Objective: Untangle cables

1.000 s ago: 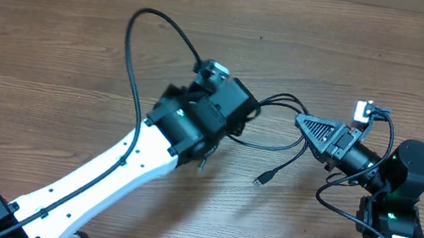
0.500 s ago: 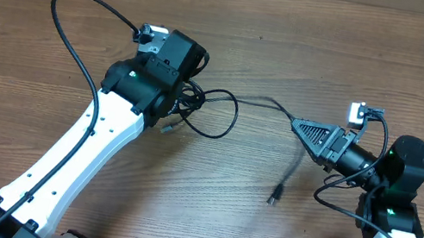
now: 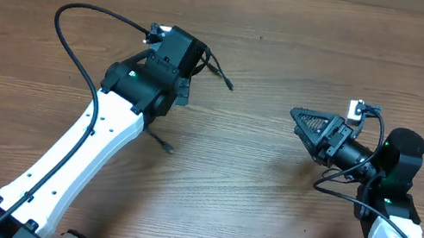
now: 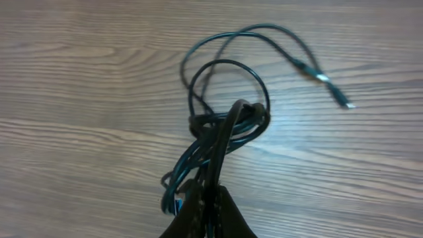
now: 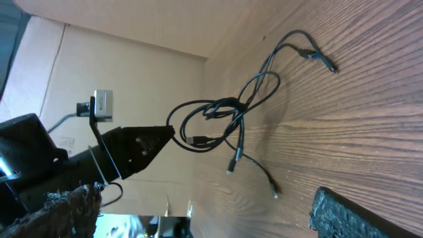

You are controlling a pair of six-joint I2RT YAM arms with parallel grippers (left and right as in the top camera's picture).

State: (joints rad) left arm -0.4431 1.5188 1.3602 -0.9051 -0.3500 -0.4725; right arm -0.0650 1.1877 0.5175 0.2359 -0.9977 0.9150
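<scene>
**Overhead view: bundle in one grip, knot not yet undone**

The left end effector (image 4: 207,198) is clamped on the cables (image 4: 221,125), gripping a single strand just below the knot. The right end effector (image 3: 303,128) stands apart with nothing between its fingers, well away from the bundle, over bare table (image 3: 295,46).

By my reading, little of the job is done. The left wrist view shows loops wound round a tight crossing point, and two long ends with their plugs run free. The strands have yet to be pulled out of that crossing and laid separately.

From above, the left arm covers the knot, so only two loose ends stick out from beneath it. I cannot tell how many cables there are, nor whether the bundle touches the wood. The left fingers are cut off at the frame's bottom edge
</scene>
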